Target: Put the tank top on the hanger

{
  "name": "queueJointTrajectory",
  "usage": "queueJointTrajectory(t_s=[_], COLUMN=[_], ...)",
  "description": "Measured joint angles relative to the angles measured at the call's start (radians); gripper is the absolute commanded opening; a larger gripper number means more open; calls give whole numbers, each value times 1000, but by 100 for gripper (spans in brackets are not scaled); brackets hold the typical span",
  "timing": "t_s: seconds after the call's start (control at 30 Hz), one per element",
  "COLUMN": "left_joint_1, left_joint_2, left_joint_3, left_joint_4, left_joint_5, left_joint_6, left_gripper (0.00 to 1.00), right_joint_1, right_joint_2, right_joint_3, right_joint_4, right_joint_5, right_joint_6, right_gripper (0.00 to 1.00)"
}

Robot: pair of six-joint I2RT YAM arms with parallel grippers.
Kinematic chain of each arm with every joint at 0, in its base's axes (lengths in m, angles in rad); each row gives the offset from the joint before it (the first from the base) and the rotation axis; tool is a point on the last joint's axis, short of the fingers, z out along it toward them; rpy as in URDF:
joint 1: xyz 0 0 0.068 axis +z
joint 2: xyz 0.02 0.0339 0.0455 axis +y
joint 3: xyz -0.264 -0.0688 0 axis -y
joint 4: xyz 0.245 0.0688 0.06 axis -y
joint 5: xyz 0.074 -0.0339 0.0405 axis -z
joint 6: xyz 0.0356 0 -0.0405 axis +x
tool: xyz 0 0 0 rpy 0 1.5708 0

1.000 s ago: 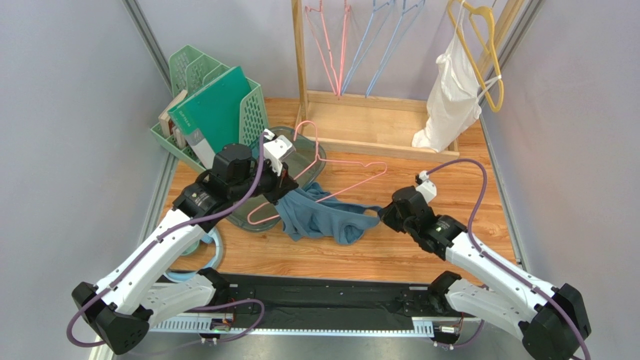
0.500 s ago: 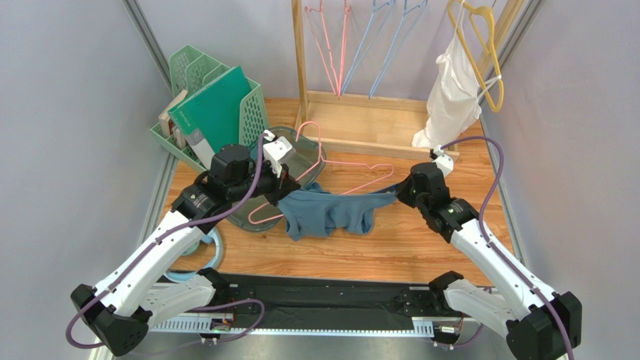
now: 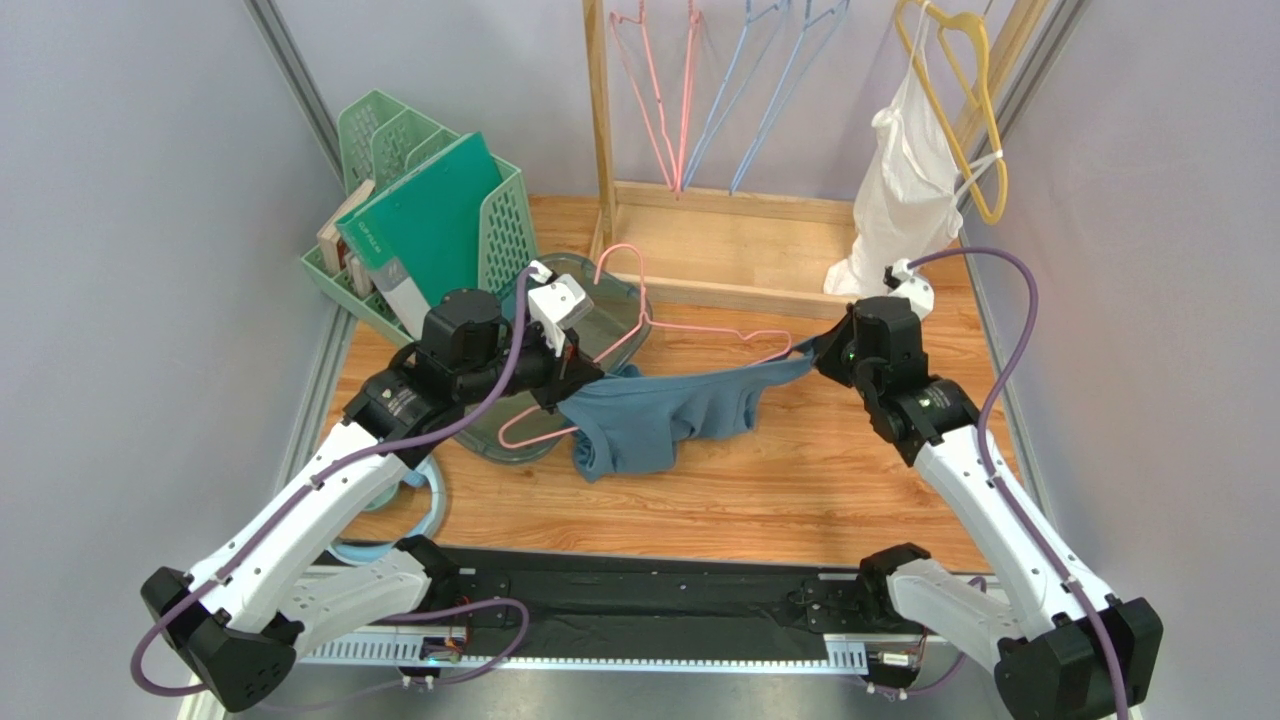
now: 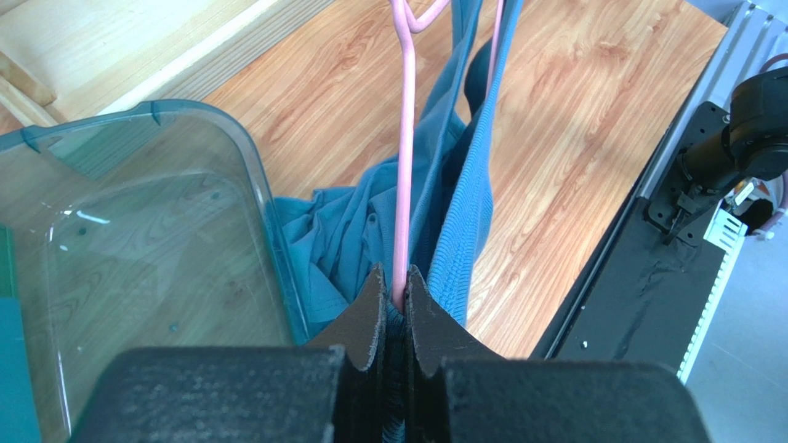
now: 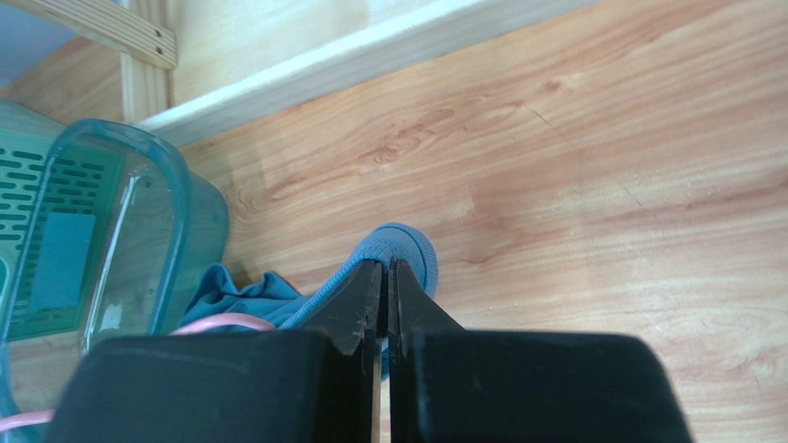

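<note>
The blue-teal tank top (image 3: 661, 420) hangs stretched between both grippers above the wooden table. The pink hanger (image 3: 676, 333) lies across it, its hook (image 3: 619, 278) toward the wooden rack. My left gripper (image 3: 571, 393) is shut on the hanger's wire (image 4: 403, 185) together with some tank top fabric (image 4: 467, 221). My right gripper (image 3: 812, 360) is shut on a ribbed strap of the tank top (image 5: 407, 245) and holds it pulled taut to the right. The hanger's right end (image 3: 778, 342) sits close to the right gripper.
A clear teal plastic bin (image 3: 586, 323) lies under the hanger's left part. A green basket with folders (image 3: 428, 210) stands at the back left. A wooden rack (image 3: 721, 240) carries pink and light-blue hangers, and a white garment (image 3: 917, 165) on a yellow hanger at the back right.
My right gripper has moved back and to the right with the strap, pulling the tank top up off the table and stretching it. The left gripper has stayed in place.
</note>
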Motion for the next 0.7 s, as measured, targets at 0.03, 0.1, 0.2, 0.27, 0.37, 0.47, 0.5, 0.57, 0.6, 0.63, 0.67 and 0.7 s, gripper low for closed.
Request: queueJointTrajectory(t_s=[0.03,0.1,0.2,0.27,0.37,0.47,0.5,0.57,0.6,0.63,0.67,0.7], left_joint_1=[-2,-5,-6,-10,-12,-14,-16,-18,-18,-18,-19,-19], left_joint_2=[0,0,0,0,0,1,2,3,4,5,5,5], left_joint_3=[0,0,0,0,0,0,0,0,0,0,0,0], left_joint_4=[0,0,0,0,0,1,1,1,1,1,1,0], left_joint_5=[0,0,0,-1,-1,-1,-1,-2,-2,-2,-2,-2], left_joint_6=[0,0,0,0,0,0,0,0,0,0,0,0], left_gripper=[0,0,0,0,0,0,0,0,0,0,0,0], right_joint_1=[-2,-2,-5,-7,-7,-7,-7,-7,-7,-7,-7,-7], right_joint_2=[2,6,14,21,26,36,40,48,51,53,54,54], right_joint_3=[11,31,64,85,115,160,175,199,209,215,219,221], right_joint_4=[1,0,-1,-1,-5,-18,-19,-22,-22,-22,-22,-21], right_joint_5=[-3,-7,-16,-23,-31,-43,-52,-72,-86,-95,-111,-123], right_joint_6=[-7,-20,-39,-48,-67,-85,-90,-92,-92,-91,-91,-90], right_gripper=[0,0,0,0,0,0,0,0,0,0,0,0])
